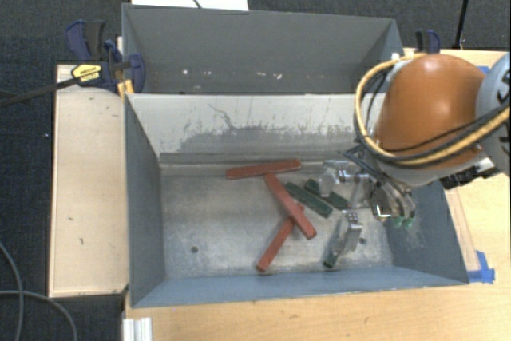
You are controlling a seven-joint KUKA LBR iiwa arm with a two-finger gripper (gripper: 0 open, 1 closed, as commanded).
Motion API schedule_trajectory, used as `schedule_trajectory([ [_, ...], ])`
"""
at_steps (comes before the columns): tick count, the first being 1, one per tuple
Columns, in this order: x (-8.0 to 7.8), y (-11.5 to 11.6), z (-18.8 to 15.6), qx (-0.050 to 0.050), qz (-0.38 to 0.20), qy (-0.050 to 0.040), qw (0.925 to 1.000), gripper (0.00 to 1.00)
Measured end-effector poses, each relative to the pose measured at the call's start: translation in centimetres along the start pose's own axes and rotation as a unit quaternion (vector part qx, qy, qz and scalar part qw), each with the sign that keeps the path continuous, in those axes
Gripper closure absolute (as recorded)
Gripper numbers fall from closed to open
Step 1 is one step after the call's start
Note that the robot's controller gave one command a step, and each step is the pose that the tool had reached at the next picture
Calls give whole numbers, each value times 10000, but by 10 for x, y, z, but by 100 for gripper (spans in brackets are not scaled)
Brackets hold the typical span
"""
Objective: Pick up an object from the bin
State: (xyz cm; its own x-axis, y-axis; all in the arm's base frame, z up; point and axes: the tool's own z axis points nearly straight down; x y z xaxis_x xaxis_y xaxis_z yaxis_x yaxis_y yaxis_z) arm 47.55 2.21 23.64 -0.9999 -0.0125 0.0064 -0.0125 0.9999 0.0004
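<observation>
My gripper (348, 237) hangs low over the right part of the bin floor, under the orange dome. Just left of it lies a dark green bar (310, 200), tilted, with a small grey-green piece (312, 186) at its upper end. Three red-brown sticks lie further left. One long stick (263, 168) runs along the foot of the back wall. A second stick (290, 208) slants down to the right and touches the green bar. The third stick (275, 245) slants toward the front wall. The end of a dark green bar shows between the gripper's tips.
The arm and its cables cover the bin's right side. The bin floor to the left of the sticks is bare grey metal. The sloped right wall is close behind the gripper.
</observation>
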Motion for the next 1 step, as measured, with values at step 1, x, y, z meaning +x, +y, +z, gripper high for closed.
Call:
schedule_trajectory([
  [1,-1,0,-4,-1,5,-42,10000,0],
])
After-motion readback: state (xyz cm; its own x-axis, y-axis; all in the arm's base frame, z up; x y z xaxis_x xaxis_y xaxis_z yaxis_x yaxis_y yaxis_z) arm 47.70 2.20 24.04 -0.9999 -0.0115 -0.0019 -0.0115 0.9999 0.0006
